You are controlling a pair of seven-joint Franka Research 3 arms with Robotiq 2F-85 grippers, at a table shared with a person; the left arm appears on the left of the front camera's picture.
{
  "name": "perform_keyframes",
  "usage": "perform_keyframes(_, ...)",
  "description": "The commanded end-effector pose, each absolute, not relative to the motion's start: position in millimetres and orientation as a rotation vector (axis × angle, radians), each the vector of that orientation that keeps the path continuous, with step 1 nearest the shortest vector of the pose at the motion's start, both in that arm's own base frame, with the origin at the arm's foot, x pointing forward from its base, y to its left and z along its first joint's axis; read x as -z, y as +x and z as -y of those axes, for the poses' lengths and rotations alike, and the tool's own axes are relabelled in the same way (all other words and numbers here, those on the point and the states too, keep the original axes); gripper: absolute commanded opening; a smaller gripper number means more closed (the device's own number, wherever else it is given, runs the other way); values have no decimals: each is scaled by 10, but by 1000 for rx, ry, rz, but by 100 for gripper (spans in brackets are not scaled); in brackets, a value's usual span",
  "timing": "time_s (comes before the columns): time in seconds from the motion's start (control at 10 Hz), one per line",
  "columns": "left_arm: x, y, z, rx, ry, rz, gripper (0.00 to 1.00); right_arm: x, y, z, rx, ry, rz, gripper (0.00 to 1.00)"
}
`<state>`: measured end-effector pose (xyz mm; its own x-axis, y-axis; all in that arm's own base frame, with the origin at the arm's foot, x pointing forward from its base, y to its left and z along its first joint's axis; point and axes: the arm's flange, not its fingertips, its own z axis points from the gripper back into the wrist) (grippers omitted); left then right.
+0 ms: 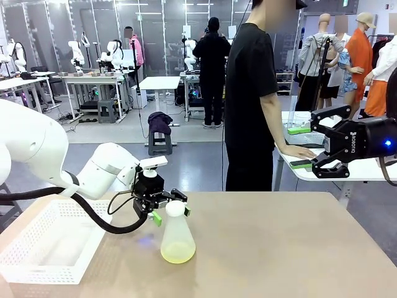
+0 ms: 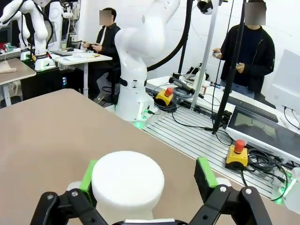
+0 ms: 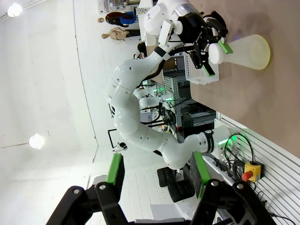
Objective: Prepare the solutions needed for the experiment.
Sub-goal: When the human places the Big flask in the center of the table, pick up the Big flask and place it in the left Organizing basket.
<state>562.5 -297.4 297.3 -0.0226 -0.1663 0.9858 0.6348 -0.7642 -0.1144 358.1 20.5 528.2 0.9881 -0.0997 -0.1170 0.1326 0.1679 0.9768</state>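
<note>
I see a white basket at the left of the surface. My left end effector stands wide apart around the flask neck, not yet clamped; the yellow-green liquid sits unpoured. My right end effector hangs raised, partly apart, empty.

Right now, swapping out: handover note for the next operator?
Left claw: open, fingers on both sides of the flask neck, one pad close against it, the other clear of it; not gripped.
Right claw: open, holding nothing, raised off to the right.
Flask stands upright on the table, a little yellow-green liquid in the bottom.
White basket at the table's left.
Left to do: grip and move the flask.
</note>
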Motion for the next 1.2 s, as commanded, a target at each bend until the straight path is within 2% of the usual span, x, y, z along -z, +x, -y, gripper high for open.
perform_keyframes(0.0, -2980, 5701, 3085, 1819, -1733, 477, 100, -5301, 3577, -210, 159, 1398, -23, 72)
perform_keyframes(0.2, -2901, 5788, 3181, 1856, -1683, 518, 100, -5301, 3577, -210, 159, 1398, -23, 72)
perform_keyframes(0.6, -2889, 5826, 3253, 1843, -1745, 502, 100, -5301, 3577, -210, 159, 1398, -23, 72)
perform_keyframes(0.7, -2889, 5846, 3251, 1828, -1738, 505, 81, -5301, 3577, -210, 159, 1398, -23, 72)
perform_keyframes(0.8, -2878, 5850, 3254, 1823, -1760, 496, 81, -5301, 3577, -210, 159, 1398, -23, 72)
perform_keyframes(0.9, -2873, 5833, 3249, 1817, -1768, 478, 62, -5301, 3577, -210, 159, 1398, -23, 72)
perform_keyframes(1.0, -2868, 5827, 3239, 1812, -1776, 473, 76, -5301, 3577, -210, 159, 1398, -23, 72)
perform_keyframes(1.1, -2856, 5825, 3226, 1813, -1776, 469, 43, -5301, 3577, -210, 159, 1398, -23, 72)
